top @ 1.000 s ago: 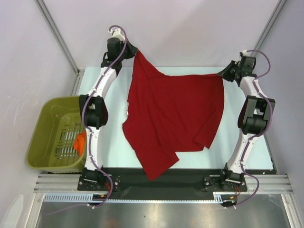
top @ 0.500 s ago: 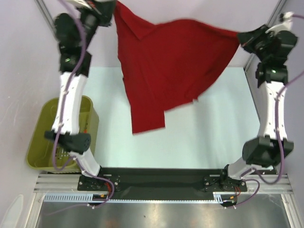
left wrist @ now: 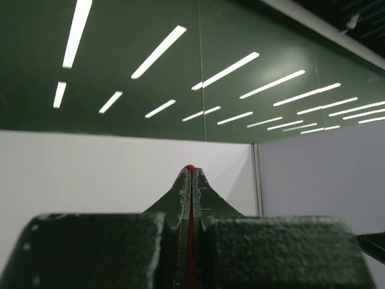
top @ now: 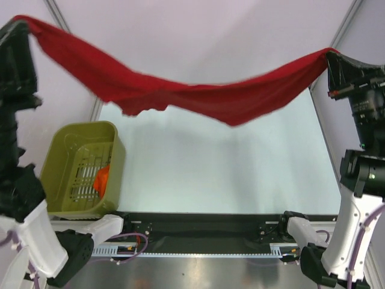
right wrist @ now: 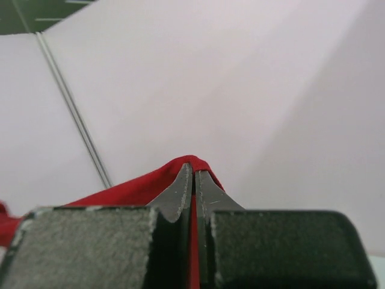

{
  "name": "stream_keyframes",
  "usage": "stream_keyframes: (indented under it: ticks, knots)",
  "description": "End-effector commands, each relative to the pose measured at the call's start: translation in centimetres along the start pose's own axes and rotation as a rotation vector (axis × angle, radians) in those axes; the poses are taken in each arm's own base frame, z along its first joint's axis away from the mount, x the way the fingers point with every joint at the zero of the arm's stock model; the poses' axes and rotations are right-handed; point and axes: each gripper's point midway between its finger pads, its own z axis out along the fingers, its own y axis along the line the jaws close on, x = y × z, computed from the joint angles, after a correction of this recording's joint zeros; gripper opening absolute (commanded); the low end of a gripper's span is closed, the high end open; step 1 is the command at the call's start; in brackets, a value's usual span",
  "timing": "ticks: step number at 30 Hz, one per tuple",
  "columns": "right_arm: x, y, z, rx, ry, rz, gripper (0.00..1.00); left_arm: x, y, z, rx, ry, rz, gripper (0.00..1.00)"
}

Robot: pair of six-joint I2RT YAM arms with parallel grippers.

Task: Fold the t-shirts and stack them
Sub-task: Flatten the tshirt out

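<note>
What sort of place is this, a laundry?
Probably a lab test booth, not a laundry: plain white panel walls enclose a table with two robot arms holding up one red t-shirt, under office strip lights.

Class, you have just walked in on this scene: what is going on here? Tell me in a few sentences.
Two robot arms hold one dark red t-shirt up in the air between them. The left end effector is shut on one end of it and the right end effector on the other, so the fabric hangs as a sagging band high above the table. No fold is made yet. An olive-green basket stands at the table's left.
</note>
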Motion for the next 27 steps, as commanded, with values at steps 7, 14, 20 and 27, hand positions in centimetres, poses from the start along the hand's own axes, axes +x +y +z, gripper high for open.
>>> stream_keyframes:
  ticks: [7, 14, 20, 27]
  knots:
    - [3.1, -3.5, 1.6, 0.063, 0.062, -0.04, 0.0, 8.2, 3.7, 2.8, -0.035, 0.124, -0.023, 0.0]
    - [13.3, -11.4, 4.1, 0.166, 0.178, 0.042, 0.0, 26.4, 10.0, 3.1, -0.106, 0.377, -0.083, 0.0]
    - [23.5, -17.9, 4.6, 0.265, 0.336, 0.073, 0.0, 43.8, 15.5, -1.2, -0.2, 0.594, -0.136, 0.0]
    - [37.6, -25.9, 4.9, 0.363, 0.584, 0.155, 0.0, 61.9, 20.2, -8.6, -0.302, 0.775, -0.286, 0.0]
